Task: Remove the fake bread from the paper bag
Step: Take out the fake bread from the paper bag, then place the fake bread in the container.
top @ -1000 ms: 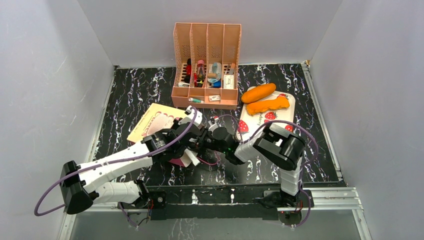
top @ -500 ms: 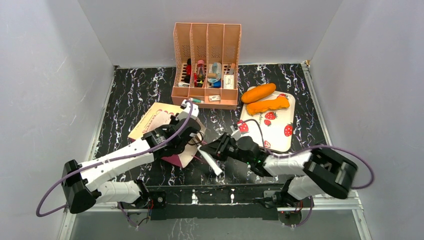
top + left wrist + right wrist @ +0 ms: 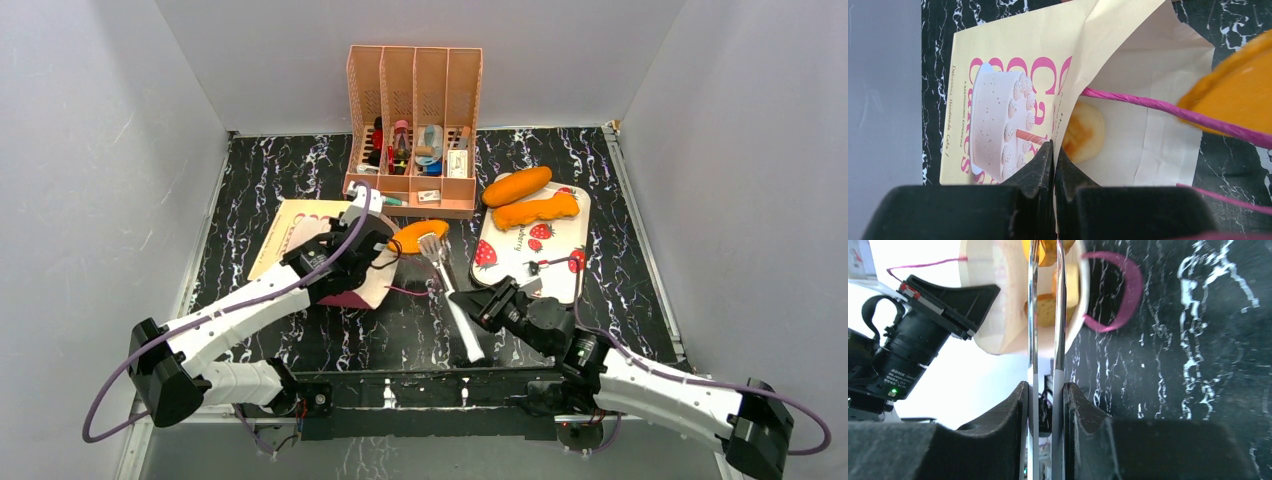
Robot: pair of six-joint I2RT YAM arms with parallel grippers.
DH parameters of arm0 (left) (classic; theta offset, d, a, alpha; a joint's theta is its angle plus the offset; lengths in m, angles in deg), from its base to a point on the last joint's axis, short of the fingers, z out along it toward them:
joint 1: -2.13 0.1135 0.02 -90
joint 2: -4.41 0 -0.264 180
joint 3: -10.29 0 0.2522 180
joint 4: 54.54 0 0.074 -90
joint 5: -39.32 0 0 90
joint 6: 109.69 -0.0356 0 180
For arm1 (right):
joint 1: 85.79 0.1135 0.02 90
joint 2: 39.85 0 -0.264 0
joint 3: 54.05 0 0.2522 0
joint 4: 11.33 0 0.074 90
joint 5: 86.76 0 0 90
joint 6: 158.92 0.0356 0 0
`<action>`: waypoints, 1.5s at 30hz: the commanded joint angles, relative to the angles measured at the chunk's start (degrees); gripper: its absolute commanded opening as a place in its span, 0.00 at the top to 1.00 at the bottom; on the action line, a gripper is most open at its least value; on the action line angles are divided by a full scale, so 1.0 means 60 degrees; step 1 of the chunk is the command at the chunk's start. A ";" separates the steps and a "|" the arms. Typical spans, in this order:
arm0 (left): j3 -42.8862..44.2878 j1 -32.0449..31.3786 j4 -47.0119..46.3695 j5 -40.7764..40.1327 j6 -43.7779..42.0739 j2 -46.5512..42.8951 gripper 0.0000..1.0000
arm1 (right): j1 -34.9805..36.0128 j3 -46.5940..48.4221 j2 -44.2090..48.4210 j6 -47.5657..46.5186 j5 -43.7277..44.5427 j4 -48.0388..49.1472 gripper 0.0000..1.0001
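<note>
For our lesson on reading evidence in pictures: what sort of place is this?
Probably a robot test cell, not a kitchen: plain grey walls box in a marble-patterned table, a left arm and right arm are bolted at its edge, and the bread looks plastic.

Organiser (image 3: 412, 130): far centre, against the back wall.
Tray (image 3: 560, 240): right of centre, on the near side of the organiser; two loaves (image 3: 535, 210) side by side on its far end.
Paper bag (image 3: 300, 238): left of centre, lying flat, mouth to the right; at least two pieces of bread inside.
Third loaf (image 3: 420, 236): just right of the bag's mouth, between the tips of the tongs (image 3: 455, 300), which run toward the near edge, left of the tray.
</note>
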 commanded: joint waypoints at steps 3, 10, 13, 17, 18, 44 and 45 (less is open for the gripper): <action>0.0016 0.0594 -0.0114 0.0428 -0.0016 -0.0015 1.00 | 0.0025 0.0377 0.1700 -0.0031 0.2127 -0.2167 1.00; -0.0056 0.0746 -0.0524 0.0911 -0.0431 -0.0046 1.00 | 0.0020 0.1055 0.3086 0.0177 0.4470 -0.4335 1.00; -0.0074 0.0748 -0.0570 0.1200 -0.0431 -0.0135 1.00 | 0.0024 0.1355 0.3399 0.0534 0.5562 -0.5365 1.00; -0.0198 0.0752 -0.0769 0.1570 -0.0570 -0.0285 1.00 | 0.0025 0.1883 0.3530 0.1576 0.6714 -0.6947 1.00; -0.0209 0.0749 -0.0790 0.1658 -0.0614 -0.0290 1.00 | 0.0024 0.1961 0.3532 0.1837 0.6913 -0.7426 1.00; -0.0161 0.0748 -0.1054 0.3694 -0.1354 -0.0787 1.00 | -0.0036 0.1819 0.1424 0.5084 0.8274 -0.9100 0.97; -0.0172 0.0748 -0.1042 0.3744 -0.1354 -0.0820 1.00 | -0.0098 0.1817 0.1310 0.4840 0.8213 -0.8861 0.97</action>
